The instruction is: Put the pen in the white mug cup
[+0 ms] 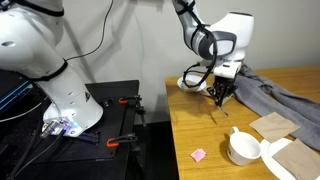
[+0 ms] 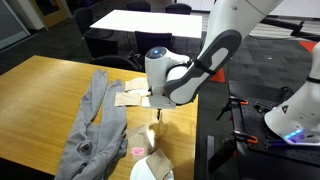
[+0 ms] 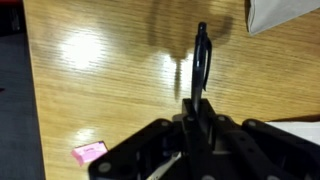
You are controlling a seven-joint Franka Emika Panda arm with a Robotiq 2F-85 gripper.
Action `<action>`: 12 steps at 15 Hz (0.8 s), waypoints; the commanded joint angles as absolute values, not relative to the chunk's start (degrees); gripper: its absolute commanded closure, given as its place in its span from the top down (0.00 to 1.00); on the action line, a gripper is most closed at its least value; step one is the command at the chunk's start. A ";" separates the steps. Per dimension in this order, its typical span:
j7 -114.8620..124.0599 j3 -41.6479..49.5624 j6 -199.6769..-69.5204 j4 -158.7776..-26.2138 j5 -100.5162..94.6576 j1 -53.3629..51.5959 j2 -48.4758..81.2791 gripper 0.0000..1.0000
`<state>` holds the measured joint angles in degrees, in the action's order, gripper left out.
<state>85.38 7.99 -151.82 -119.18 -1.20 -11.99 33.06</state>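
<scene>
My gripper (image 1: 222, 92) is shut on the pen (image 1: 221, 101), a thin dark stick that hangs from the fingers above the wooden table (image 1: 205, 135). In the wrist view the pen (image 3: 202, 55) sticks out from between the closed fingers (image 3: 197, 108). It also shows in an exterior view (image 2: 158, 114) below the gripper (image 2: 157, 103). The white mug cup (image 1: 243, 148) stands on the table nearer the front edge, handle to the side, apart from the gripper. In an exterior view the whole mug (image 2: 150, 170) shows.
A grey cloth (image 1: 275, 92) (image 2: 95, 130) lies across the table. Brown paper napkins (image 1: 272, 125) (image 2: 130, 97) lie near the mug. A small pink block (image 1: 198, 154) (image 3: 88, 152) lies on the wood. A shallow white dish (image 1: 190, 82) sits behind the gripper.
</scene>
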 commanded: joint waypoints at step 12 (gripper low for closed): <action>96.25 14.38 -137.45 -114.83 -28.88 -17.71 25.60 0.03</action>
<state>89.73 12.18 -140.08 -115.76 -22.57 -14.86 26.27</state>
